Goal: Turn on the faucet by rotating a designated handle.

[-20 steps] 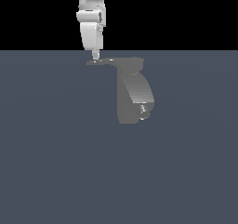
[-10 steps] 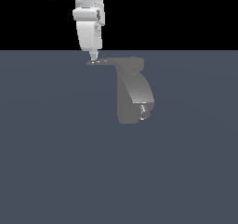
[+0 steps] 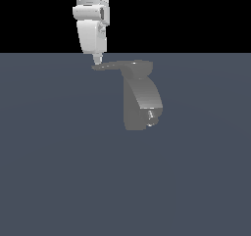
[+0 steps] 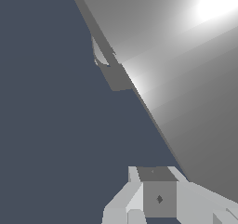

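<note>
Here the faucet [image 3: 141,103] sits just right of center, upper half of the exterior view, on the dark bench [image 3: 59,171]. Its handle [image 3: 112,66] sticks out leftward from the top cap. The gripper [image 3: 97,61] tip meets the handle's far end; can't tell if it's spread or pressed together.
</note>
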You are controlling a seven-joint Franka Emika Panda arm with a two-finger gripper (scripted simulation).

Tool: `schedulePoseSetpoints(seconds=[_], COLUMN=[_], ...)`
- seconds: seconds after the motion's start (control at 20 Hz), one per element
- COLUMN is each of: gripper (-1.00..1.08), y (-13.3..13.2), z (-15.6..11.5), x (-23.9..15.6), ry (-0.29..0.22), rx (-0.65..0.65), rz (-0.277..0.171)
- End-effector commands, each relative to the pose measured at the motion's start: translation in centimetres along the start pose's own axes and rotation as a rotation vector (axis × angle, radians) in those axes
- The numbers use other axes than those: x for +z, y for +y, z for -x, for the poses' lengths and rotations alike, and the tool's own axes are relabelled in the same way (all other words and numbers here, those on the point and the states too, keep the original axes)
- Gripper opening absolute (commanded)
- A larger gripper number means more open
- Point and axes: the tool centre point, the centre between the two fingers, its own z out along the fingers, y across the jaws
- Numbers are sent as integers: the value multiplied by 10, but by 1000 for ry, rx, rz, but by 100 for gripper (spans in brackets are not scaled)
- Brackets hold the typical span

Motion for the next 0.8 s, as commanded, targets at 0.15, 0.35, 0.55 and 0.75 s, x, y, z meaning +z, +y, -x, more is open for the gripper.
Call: schedulePoseSetpoints(seconds=[0.15,0.35,0.55,0.75], gripper=[-100,-100,-100,-100], y=[18,30,39,43], z=[2,3,3,-4], x=[0,0,0,0], ry=[1,1,1,0], rx=[-3,-3,-3,-1], rz=[4,4,4,2])
